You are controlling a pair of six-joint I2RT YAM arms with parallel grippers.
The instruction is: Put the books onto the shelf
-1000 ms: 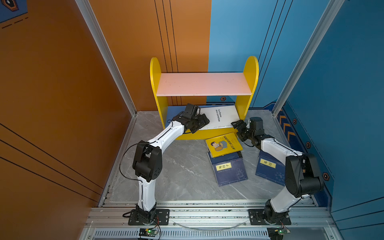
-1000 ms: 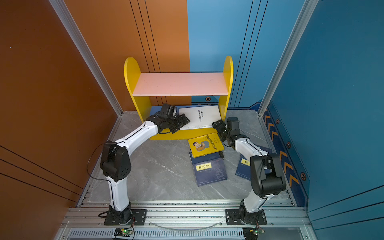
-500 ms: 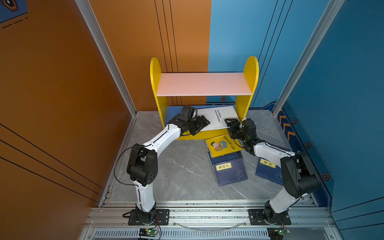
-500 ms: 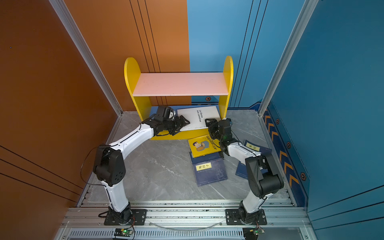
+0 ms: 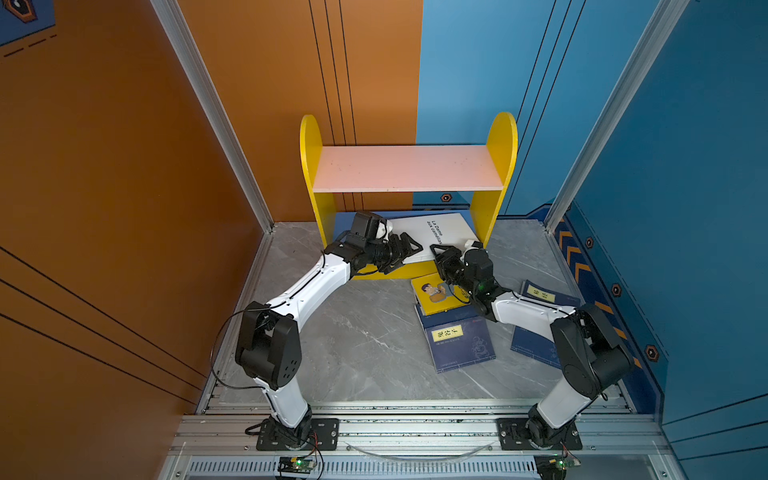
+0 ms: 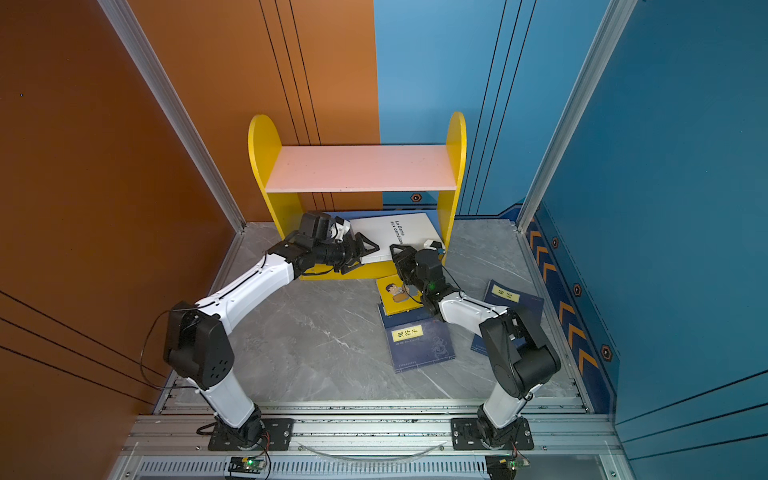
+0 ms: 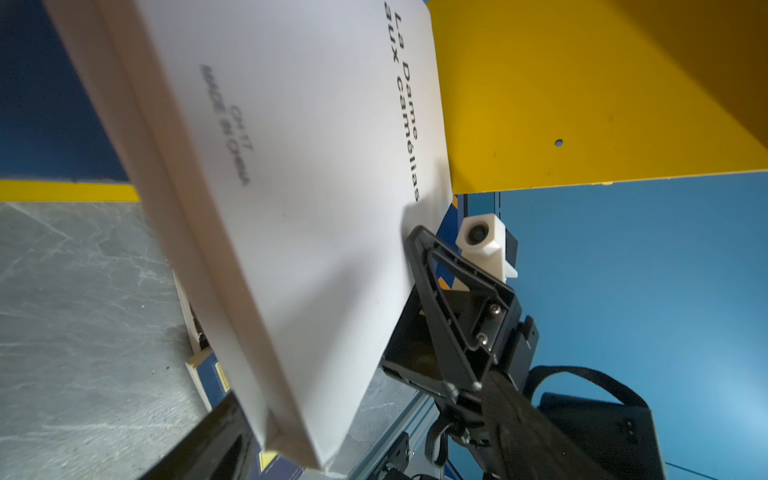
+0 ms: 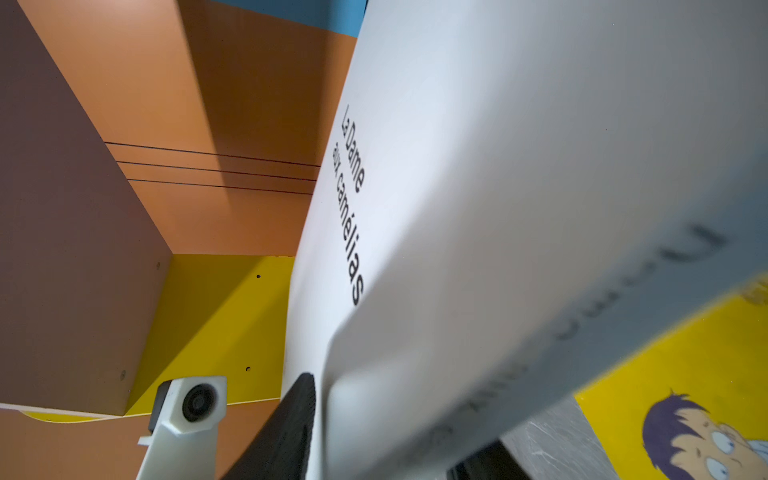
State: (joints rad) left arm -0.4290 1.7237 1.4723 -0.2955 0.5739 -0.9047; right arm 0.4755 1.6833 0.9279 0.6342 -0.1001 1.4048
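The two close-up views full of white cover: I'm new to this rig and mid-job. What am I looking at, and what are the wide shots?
You are driving two white robot arms, each ending in a pair of black fingers. The wide shots come from two cameras above, looking down on the whole booth. The close-ups come from cameras on the arms' wrists, so the white book fills them. In a top view, the left gripper and right gripper meet at that book's near edge. The book sits at the lower level of the shelf, sticking out over the front. Each pair of fingers straddles a corner, but I cannot tell whether either actually squeezes. On the grey surface lie a yellow cartoon book and four navy books.
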